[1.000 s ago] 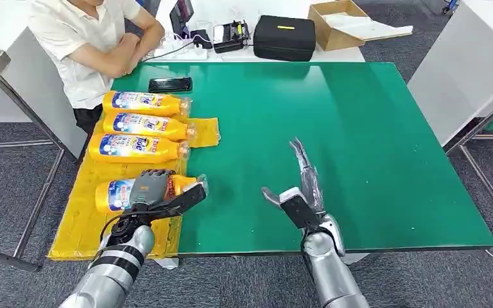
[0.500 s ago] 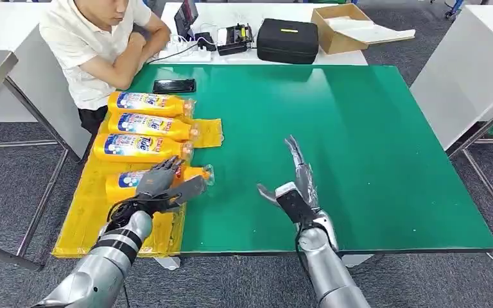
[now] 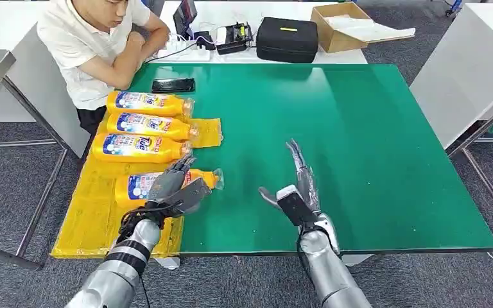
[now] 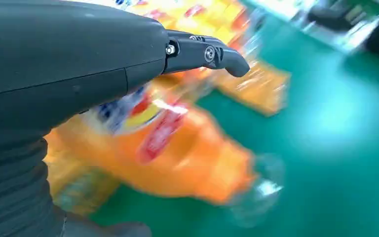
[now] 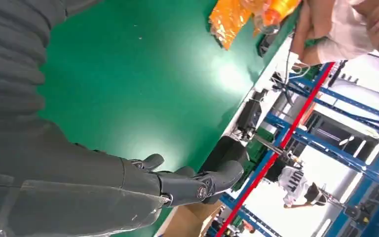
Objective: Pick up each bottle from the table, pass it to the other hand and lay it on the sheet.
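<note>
Four bottles are seen lying on the yellow sheet (image 3: 90, 212), which covers the table's edge at 9 o'clock from the table centre. The fourth bottle (image 3: 138, 185) lies at the sheet's near end, its cap pointing toward 3 o'clock and reaching over onto the green table (image 3: 372, 141). Three more bottles (image 3: 142, 126) are laid in a row beyond it, toward 12 o'clock, all on their sides with caps toward 3 o'clock. The left hand (image 3: 176, 189) is held over the fourth bottle with its fingers spread; whether the bottle is touched cannot be told, but no grip is shown, and the hand is judged empty. The right hand (image 3: 298, 183) is held above the table well apart from the bottles, at about 6 o'clock from the table centre, fingers extended toward 12 o'clock and holding nothing. No bottle is seen on the bare green surface. The task is therefore judged complete or nearly so, with only withdrawal of the left hand remaining. A seated person (image 3: 93, 38) and a dark phone (image 3: 172, 85) are located at 11 o'clock
</note>
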`<action>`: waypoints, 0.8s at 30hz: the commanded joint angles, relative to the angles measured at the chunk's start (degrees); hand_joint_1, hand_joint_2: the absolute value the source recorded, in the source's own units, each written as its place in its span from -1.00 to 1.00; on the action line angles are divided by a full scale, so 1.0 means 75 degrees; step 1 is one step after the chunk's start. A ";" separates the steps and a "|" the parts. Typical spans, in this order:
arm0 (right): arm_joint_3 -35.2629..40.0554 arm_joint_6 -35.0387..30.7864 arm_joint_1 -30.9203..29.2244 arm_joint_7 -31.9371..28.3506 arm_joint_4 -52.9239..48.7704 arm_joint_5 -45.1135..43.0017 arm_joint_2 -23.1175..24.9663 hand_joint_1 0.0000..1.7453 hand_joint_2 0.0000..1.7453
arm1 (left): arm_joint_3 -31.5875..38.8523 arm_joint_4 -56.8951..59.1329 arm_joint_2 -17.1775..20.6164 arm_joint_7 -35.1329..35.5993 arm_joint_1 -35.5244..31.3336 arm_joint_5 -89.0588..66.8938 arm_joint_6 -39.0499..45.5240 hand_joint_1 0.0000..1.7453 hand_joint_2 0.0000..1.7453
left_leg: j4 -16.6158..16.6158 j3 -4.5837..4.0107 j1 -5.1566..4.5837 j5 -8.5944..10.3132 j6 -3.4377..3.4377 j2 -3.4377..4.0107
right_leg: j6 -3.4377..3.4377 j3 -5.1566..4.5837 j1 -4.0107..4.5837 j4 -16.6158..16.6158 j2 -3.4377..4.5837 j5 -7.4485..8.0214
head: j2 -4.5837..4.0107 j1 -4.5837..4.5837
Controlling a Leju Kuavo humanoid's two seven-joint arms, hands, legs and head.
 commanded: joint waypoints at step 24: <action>-0.1910 0.1776 0.1509 0.0927 -0.3755 -0.1306 0.1517 -1.00 -1.00 | -0.2704 -0.4277 -0.0269 0.0230 0.2632 0.6759 0.0057 -1.00 1.00 | 0.0002 -0.0013 0.0001 -0.0022 -0.0001 0.0012 | -0.0031 -0.0015 0.0007 0.0000 -0.0006 -0.0022 | 0.0000 -0.0003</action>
